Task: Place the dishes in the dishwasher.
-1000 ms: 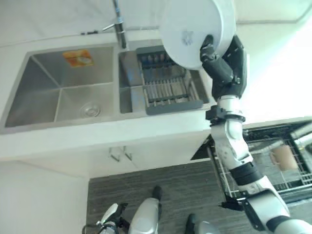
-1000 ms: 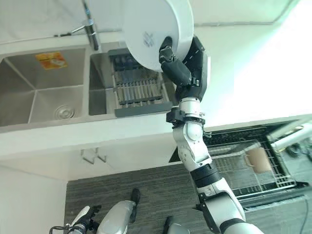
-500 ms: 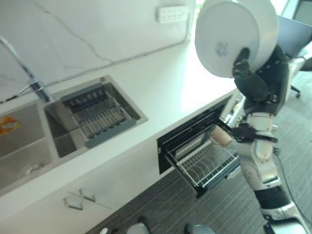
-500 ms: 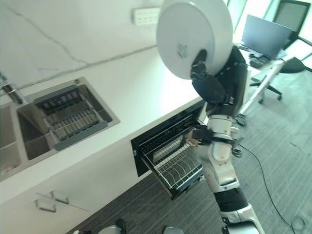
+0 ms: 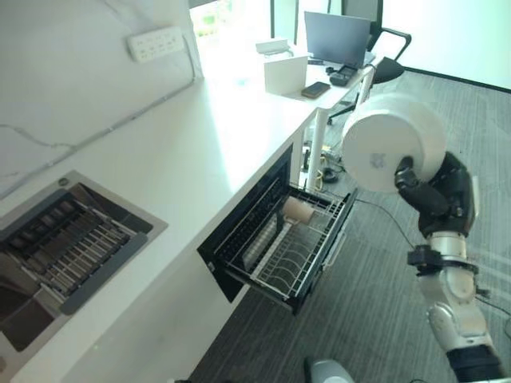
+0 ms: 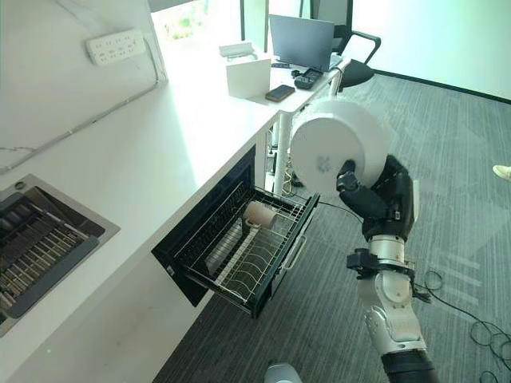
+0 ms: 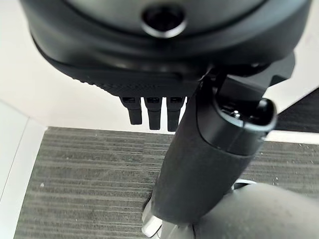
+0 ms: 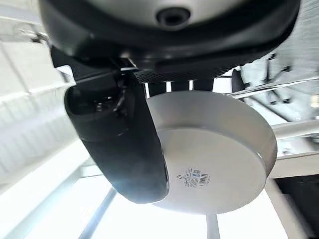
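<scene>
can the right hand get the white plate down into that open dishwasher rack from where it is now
Probably yes. The right hand holds the white plate in the air beside the pulled-out dishwasher rack. Nothing stands between them, and only a cup lies at the rack's back.

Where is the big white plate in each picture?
Left eye view: white plate held up in the right hand, right of the open dishwasher rack.
Right eye view: plate at centre, right of the rack.
Right wrist view: plate pinched past the thumb.
Shared landmark: the rack.
</scene>
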Tool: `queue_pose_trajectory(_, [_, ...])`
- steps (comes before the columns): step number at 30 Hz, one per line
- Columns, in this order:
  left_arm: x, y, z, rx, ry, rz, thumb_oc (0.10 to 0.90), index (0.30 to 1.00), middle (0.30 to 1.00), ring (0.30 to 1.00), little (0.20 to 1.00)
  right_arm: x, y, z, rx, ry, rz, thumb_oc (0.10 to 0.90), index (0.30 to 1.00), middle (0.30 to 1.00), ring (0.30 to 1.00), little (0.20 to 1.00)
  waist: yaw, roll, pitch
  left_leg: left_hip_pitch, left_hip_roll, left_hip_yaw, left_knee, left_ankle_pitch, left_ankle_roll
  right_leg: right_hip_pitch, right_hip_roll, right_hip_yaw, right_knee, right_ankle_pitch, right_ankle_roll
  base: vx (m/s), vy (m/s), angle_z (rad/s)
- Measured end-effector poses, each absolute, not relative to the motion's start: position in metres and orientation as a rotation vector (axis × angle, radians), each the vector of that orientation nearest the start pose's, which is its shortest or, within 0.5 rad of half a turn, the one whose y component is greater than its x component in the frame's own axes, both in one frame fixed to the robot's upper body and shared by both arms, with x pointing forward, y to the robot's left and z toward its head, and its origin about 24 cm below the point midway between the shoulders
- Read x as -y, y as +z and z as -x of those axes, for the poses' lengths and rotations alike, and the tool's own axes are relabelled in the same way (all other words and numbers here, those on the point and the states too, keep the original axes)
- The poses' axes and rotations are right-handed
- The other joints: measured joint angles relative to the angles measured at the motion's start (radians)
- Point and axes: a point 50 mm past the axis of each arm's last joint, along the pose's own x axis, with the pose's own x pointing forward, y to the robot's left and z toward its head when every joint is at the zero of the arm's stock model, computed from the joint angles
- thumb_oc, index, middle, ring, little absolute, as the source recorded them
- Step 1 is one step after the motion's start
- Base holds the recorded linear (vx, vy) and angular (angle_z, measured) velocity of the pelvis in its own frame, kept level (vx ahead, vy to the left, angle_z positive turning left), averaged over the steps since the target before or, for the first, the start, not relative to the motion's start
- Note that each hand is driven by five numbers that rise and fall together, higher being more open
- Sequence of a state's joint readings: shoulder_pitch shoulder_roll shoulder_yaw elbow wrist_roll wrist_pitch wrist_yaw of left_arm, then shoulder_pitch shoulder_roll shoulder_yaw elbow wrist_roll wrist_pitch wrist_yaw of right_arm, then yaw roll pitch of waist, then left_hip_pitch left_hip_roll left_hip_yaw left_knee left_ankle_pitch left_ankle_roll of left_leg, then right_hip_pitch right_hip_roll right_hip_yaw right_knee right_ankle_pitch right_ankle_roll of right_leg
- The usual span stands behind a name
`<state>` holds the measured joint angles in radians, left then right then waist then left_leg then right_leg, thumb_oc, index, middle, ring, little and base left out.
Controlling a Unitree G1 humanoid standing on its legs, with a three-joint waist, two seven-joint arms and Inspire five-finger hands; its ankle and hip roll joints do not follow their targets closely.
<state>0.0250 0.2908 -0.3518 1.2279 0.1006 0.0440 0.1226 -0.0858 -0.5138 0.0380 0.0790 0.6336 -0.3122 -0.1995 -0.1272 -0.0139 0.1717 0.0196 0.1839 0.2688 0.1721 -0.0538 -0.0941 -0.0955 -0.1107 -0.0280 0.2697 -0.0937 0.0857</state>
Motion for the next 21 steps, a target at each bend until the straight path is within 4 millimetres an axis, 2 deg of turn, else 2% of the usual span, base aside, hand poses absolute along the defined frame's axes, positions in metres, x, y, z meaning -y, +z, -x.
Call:
queue_pose_trajectory(3, [-0.244,-0.162,-0.074,-1.282,-0.1,-0.642,0.8,0.9,0.9,0.9,0.9,0.247,0.079,-0.265,0.206,-0.167,-0.146,0.4,0.3,0.3,0.3,0.3,0.01,-0.002,0.001,-0.001,-0.014,0.0,-0.004,0.002,0.005,-0.001,-0.005,0.009,-0.01,0.008,0.002,0.05,-0.001,-0.03])
queue_pose_trajectory(7, [-0.244,-0.161,-0.076,-1.286,-0.125,-0.659,0.8,0.9,0.9,0.9,0.9,0.246,0.074,-0.265,0.182,-0.153,-0.146,0.4,0.3,0.3,0.3,0.3,0.026,-0.003,0.001,-0.003,-0.018,-0.001,-0.004,0.001,0.007,0.002,-0.009,0.009,-0.019,0.015,0.009,0.01,0.0,0.0])
queue_pose_trajectory(13, [-0.245,-0.16,-0.082,-1.287,-0.157,-0.68,0.8,0.9,0.9,0.9,0.9,0.225,0.066,-0.273,0.125,-0.033,-0.09,0.4,0.3,0.3,0.3,0.3,0.053,-0.019,0.01,-0.019,-0.036,-0.008,0.001,-0.004,0.02,0.004,-0.025,0.006,-0.039,0.031,0.015,0.03,0.0,0.05])
queue_pose_trajectory(18, [-0.245,-0.159,-0.085,-1.276,-0.153,-0.68,0.8,0.9,0.9,0.9,0.9,0.231,0.045,-0.272,0.03,-0.077,-0.054,0.4,0.3,0.3,0.3,0.3,0.078,-0.028,0.016,-0.029,-0.05,-0.03,0.004,-0.005,0.023,0.018,-0.041,-0.011,-0.055,0.033,0.022,0.02,-0.002,0.16])
queue_pose_trajectory(19, [-0.244,-0.158,-0.087,-1.272,-0.152,-0.681,0.8,0.9,0.9,0.9,0.9,0.234,0.036,-0.271,-0.023,-0.094,-0.044,0.4,0.3,0.3,0.3,0.3,0.082,-0.029,0.029,-0.042,-0.058,-0.039,0.014,-0.007,0.027,0.015,-0.045,-0.016,-0.056,0.035,0.025,-0.01,0.008,0.2])
queue_pose_trajectory(21, [-0.243,-0.158,-0.092,-1.264,-0.157,-0.682,0.8,0.9,0.9,0.9,0.9,0.238,0.03,-0.27,-0.054,-0.109,-0.032,0.4,0.3,0.3,0.3,0.3,0.084,-0.025,0.048,-0.058,-0.064,-0.055,0.023,-0.007,0.031,0.014,-0.054,-0.031,-0.056,0.036,0.027,-0.01,0.006,0.21])
